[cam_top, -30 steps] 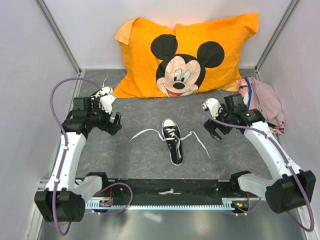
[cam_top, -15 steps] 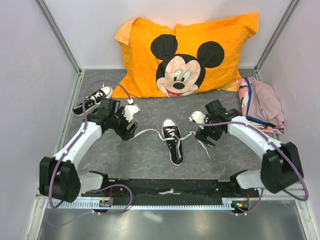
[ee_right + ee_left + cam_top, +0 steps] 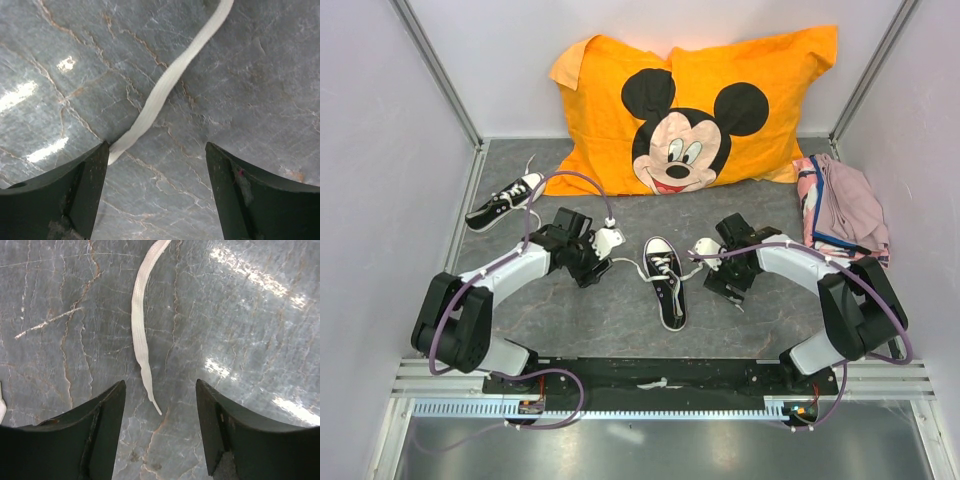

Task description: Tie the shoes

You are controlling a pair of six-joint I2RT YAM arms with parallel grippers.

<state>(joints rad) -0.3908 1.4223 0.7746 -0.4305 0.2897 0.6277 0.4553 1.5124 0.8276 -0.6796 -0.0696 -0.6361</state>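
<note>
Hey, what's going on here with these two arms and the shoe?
The left gripper sits low over one white lace of the untied shoe in the middle, the right gripper over the other lace. Both are open, nothing gripped yet. A second shoe lies at the far left.

grey stone-look table top with brown veins and glossy glare, flat woven white lace, matt dark plastic fingers, black canvas shoe, soft orange cloth pillow at upper centre

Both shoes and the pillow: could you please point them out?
Centre shoe [image 3: 666, 281], top view, laced middle.
Left shoe [image 3: 505, 202], top view, black side.
Pillow [image 3: 670, 150], top view, mouse face.
</note>
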